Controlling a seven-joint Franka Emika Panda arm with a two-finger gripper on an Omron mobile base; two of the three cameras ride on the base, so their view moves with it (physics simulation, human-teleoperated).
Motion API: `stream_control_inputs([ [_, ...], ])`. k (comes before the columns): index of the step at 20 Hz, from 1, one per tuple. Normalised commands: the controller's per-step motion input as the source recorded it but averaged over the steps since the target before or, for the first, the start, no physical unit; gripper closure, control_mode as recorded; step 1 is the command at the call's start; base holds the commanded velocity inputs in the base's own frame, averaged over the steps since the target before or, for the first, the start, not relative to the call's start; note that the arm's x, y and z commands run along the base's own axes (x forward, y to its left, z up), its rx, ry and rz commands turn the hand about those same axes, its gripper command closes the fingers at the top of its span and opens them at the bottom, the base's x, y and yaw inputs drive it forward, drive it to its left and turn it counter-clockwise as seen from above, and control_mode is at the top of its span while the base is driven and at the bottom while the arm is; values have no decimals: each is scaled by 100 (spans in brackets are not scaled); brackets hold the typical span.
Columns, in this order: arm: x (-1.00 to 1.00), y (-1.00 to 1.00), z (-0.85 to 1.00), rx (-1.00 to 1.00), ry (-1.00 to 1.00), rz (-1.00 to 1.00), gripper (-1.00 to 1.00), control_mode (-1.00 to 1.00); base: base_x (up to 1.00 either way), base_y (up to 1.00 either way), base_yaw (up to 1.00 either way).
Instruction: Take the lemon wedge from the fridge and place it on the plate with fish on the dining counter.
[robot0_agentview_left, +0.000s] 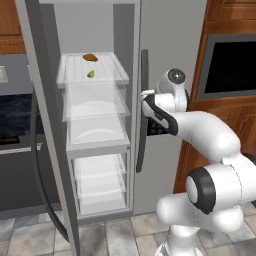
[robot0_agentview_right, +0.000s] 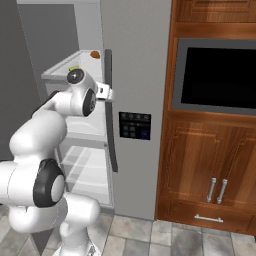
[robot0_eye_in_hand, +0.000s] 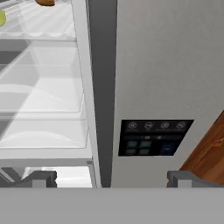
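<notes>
The fridge (robot0_agentview_left: 170, 40) stands with its left door swung open and its right door (robot0_agentview_right: 135, 60) shut. On the top white shelf lies the tiny yellow-green lemon wedge (robot0_agentview_left: 91, 74), with a brown oval food item (robot0_agentview_left: 90, 57) behind it. In the hand view the lemon wedge (robot0_eye_in_hand: 2, 18) sits at the far upper left edge. My gripper (robot0_eye_in_hand: 112, 179) is open and empty, its tips spread wide. It faces the shut door's dark handle (robot0_eye_in_hand: 103, 87), right of the shelves and lower than the wedge. From the right, the gripper (robot0_agentview_right: 109, 94) hangs close to that handle. The plate, the fish and the dining counter are out of view.
The open left fridge door (robot0_agentview_left: 45, 125) juts toward me on the left. A dark control panel (robot0_agentview_right: 135, 125) sits on the shut door. Right of the fridge is a wooden cabinet (robot0_agentview_right: 200, 170) with a built-in black oven (robot0_agentview_right: 217, 75). A dark counter (robot0_agentview_left: 12, 117) lies at the left.
</notes>
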Motion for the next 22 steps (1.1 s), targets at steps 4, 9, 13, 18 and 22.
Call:
stream_control_inputs([
  [4,39,0,-5,0,0,0,-100,-100,0,0,0],
  [9,34,0,-8,1,0,0,-100,-100,0,0,0],
  [13,11,0,-10,1,0,0,-100,-100,0,0,0],
  [18,4,0,-1,0,0,0,-100,-100,0,0,0],
  [22,13,0,-5,0,0,0,-100,-100,0,0,0],
])
